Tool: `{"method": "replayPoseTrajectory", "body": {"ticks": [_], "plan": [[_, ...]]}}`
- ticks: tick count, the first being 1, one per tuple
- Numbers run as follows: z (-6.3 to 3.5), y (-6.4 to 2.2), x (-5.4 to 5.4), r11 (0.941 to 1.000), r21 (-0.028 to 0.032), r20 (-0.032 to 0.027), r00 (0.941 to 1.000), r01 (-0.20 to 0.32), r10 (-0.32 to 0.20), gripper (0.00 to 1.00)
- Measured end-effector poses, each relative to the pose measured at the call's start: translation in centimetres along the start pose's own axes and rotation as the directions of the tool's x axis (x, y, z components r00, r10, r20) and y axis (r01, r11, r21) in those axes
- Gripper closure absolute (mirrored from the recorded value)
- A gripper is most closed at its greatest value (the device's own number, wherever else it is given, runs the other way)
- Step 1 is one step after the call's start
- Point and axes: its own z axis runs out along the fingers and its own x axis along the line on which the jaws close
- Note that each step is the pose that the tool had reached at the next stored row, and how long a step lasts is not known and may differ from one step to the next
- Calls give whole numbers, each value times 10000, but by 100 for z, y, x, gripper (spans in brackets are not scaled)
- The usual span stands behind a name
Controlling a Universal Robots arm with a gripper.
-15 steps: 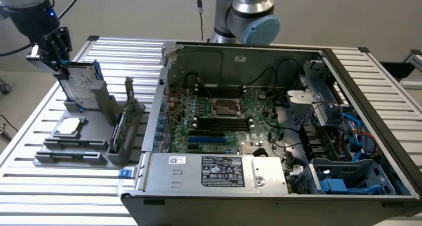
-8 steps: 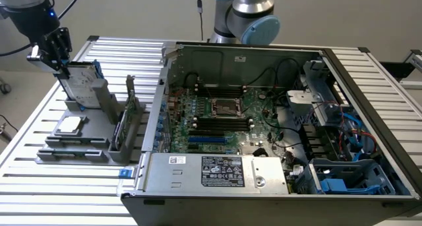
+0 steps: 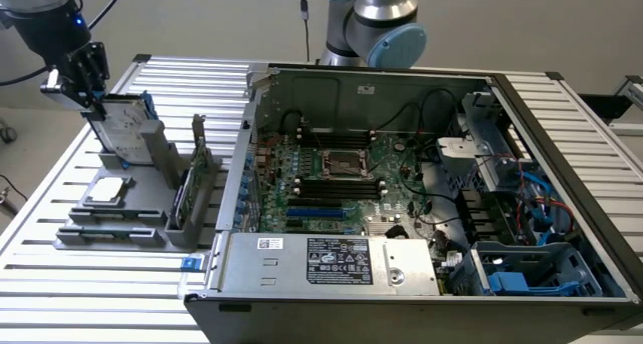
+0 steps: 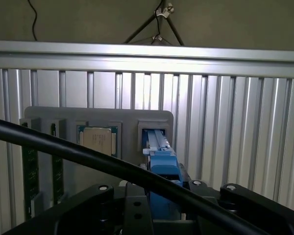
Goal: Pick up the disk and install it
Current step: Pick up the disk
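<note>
The black claw (image 3: 90,109) is, it seems, clamping the top edge of the flat silver-grey metal disk (image 3: 126,129) with blue rails. The disk is standing upright, long axis vertical, in a grey plastic holder (image 3: 101,235), near a square silver chip (image 3: 108,190).

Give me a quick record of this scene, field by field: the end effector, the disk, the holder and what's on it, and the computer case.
end effector: at the disk's top edge, far on the exterior view's left
disk: upright in a slot of the grey holder, blue rails showing
holder location: on the slatted table, beside the computer case
also on holder: square chip lying flat; green circuit card on edge
case: side open, motherboard exposed
task status: disk not yet installed
</note>
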Motion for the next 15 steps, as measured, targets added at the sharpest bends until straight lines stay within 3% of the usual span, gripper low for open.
{"method": "replayPoseTrajectory", "body": {"ticks": [7, 15], "plan": [[3, 0, 0, 10000, -1, -93, 10000, -2, 2, 67], [3, 0, 0, 10000, -1, -117, 9999, -1, 1, 67]]}}
